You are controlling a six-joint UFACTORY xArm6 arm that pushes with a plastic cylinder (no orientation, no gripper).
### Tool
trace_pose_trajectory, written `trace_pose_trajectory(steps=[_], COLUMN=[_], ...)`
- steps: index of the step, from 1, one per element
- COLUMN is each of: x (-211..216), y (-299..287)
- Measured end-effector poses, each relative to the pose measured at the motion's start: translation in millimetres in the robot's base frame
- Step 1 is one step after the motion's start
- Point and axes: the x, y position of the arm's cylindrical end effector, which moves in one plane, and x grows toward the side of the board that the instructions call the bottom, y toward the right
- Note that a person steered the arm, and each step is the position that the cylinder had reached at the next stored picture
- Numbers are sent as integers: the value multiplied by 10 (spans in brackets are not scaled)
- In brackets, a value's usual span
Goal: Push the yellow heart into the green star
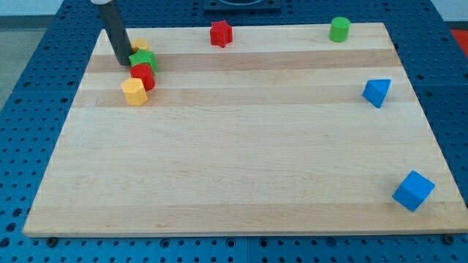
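Note:
My tip (124,63) rests on the board near its top left corner. The green star (145,58) lies just right of the tip, touching or nearly touching it. The yellow heart (140,46) sits just above the green star, against it and partly hidden behind the rod. A red cylinder-like block (142,76) sits right below the green star. A yellow hexagon block (134,92) lies below that, touching the red one.
A red star (221,33) sits at the top middle edge. A green cylinder (339,29) stands at the top right. A blue triangle (376,92) is at the right edge and a blue cube (413,191) at the bottom right. The wooden board (241,161) lies on a blue table.

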Motion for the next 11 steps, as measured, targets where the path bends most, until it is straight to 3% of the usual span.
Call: trace_pose_trajectory(steps=[2,4,11], x=[-217,-511,-378], y=[-398,-318,154])
